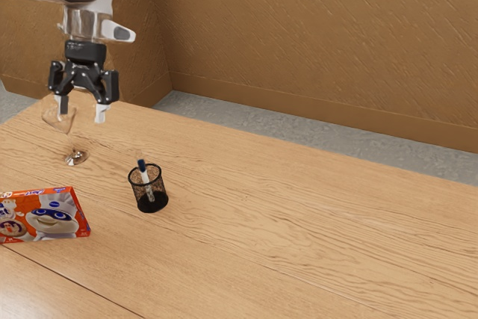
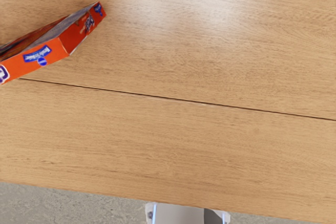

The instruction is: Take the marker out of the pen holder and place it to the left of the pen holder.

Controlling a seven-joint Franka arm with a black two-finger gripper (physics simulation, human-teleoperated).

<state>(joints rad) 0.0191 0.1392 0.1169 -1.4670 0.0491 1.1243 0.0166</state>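
In the exterior view, a black two-finger gripper hangs at the exterior view's left, its fingers apart, beside the bowl of a clear stemmed glass on a wooden table. Nearer the camera and to the exterior view's right of the glass, a blue-capped marker leans inside a black mesh pen holder. An orange box sits at the near left.

In the wrist view, the box's orange edges appear on the wood grain, near a dark seam crossing the tabletop; grey floor lies beyond the table's edge.
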